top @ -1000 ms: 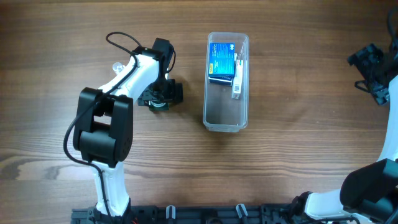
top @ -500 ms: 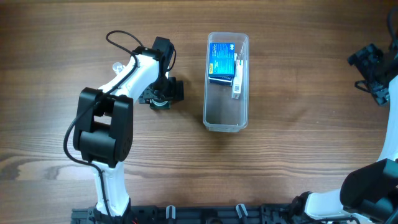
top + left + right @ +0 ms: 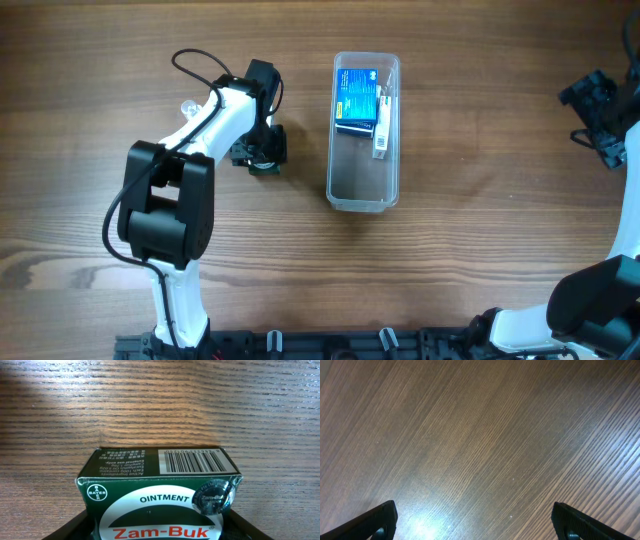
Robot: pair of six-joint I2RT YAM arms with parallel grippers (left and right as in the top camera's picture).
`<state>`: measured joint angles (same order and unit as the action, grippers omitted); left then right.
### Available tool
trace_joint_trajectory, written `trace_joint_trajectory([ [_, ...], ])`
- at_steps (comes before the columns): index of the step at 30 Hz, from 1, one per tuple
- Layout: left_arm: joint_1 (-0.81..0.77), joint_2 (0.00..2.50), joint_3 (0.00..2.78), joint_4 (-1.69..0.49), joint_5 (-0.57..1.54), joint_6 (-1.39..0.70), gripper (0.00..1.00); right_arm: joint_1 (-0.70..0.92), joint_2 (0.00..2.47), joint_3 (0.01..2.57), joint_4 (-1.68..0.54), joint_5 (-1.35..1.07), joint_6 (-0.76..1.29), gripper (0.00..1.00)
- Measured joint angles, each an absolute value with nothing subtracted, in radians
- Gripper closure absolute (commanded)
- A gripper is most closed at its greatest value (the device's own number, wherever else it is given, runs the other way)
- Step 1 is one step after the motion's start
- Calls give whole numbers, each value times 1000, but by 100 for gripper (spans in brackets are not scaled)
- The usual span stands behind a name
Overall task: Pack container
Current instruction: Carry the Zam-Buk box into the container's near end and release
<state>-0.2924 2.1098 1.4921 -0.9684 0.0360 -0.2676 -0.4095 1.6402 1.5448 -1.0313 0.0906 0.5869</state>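
The container [image 3: 362, 180], a long clear plastic tub, stands at the table's centre. Its far half holds a blue box [image 3: 355, 100] and a white tube [image 3: 383, 126]. Its near half is bare. My left gripper [image 3: 262, 151] is to the left of the container, down at the table, shut on a green Zam-Buk ointment box [image 3: 150, 467]. In the left wrist view the black fingers [image 3: 160, 530] flank the box's two sides. My right gripper [image 3: 600, 115] is at the far right edge, open and empty, its fingers [image 3: 480, 520] wide apart above bare wood.
A small clear spray bottle [image 3: 187, 106] lies behind my left arm, at the left. The table is dark wood grain. A black rail runs along the front edge [image 3: 330, 343].
My left gripper's fingers have drawn inward around the green box, and the gripper sits slightly farther from the front. The right arm and the container have not moved.
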Motion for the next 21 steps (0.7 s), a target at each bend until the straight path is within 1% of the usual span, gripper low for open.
trace_joint_trajectory([
  [8,-292,2110,1494,-989,36,-268,38,-410,1640,1545,-1031,91,587,0],
  [12,-293,2096,1525,-1055,40,-268,38,-410,1640,1545,-1031,91,587,0],
  [15,-297,2045,1545,-1086,56,-268,36,-410,1640,1545,-1031,91,587,0],
  [17,-316,1964,1557,-1101,80,-268,36,-410,1640,1545,-1031,91,587,0],
  [21,-398,1810,1564,-1109,128,-278,37,-410,1640,1545,-1031,91,587,0],
])
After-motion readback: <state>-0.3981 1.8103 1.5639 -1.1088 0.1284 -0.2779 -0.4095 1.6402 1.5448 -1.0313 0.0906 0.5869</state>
